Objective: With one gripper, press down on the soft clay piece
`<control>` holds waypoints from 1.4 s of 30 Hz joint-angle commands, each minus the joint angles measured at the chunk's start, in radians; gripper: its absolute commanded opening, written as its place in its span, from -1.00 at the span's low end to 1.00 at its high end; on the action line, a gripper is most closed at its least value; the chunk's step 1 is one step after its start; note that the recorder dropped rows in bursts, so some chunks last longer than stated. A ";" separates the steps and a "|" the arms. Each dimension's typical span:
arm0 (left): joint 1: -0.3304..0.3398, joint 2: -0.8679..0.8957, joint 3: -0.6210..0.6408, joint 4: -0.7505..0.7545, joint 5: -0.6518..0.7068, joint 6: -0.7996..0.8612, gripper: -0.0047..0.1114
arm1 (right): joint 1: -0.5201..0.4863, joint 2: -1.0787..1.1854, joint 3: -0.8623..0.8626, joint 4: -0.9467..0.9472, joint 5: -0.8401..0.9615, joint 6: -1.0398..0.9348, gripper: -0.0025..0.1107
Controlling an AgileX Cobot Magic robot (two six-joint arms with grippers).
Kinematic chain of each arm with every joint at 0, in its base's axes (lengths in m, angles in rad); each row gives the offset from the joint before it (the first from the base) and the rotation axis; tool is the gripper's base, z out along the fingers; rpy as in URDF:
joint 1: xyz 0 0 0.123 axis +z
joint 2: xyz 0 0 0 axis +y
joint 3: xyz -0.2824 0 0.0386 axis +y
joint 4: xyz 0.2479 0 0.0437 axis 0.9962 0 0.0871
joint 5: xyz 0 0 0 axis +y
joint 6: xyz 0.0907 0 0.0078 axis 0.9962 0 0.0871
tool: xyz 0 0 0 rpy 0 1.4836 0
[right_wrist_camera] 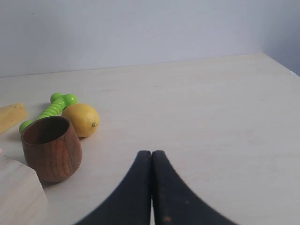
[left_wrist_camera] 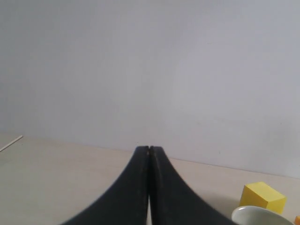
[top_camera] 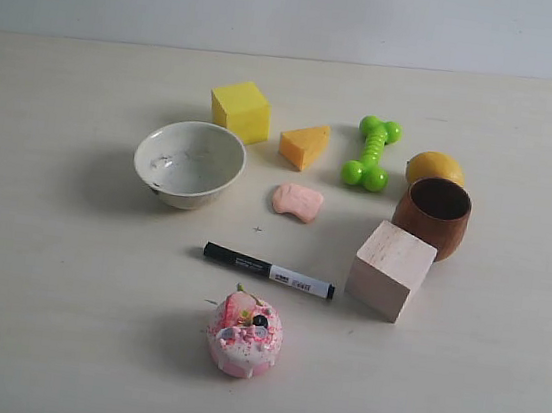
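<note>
Ten things are sitting on a pale table [top_camera: 38, 339]. In the wrist views we are seeing two black tools. The left tool [left_wrist_camera: 149, 150] and the right tool [right_wrist_camera: 151, 153] each have their fingers pressed together, gripping nothing.

A white bowl [top_camera: 189, 192] is standing at the left of the group. A pale wooden block [top_camera: 391, 270] is sitting at the right, just in front of a brown wooden cup [top_camera: 431, 226]. A pink-and-white cake toy [top_camera: 244, 336] is sitting nearest the camera, with a black-and-white marker [top_camera: 268, 270] lying behind it. At the back we are finding a yellow cube [top_camera: 240, 111], a green dumbbell toy [top_camera: 370, 153], a lemon [top_camera: 436, 168] and an orange wedge [top_camera: 305, 146].

Smallest, the soft clay piece [top_camera: 297, 201] is lying flat between bowl and cup, just in front of the wedge and touching nothing.
</note>
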 commanded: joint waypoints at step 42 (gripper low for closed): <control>-0.006 -0.006 -0.003 -0.007 0.306 -0.004 -0.92 | -0.006 -0.006 0.005 0.001 -0.005 0.001 -0.96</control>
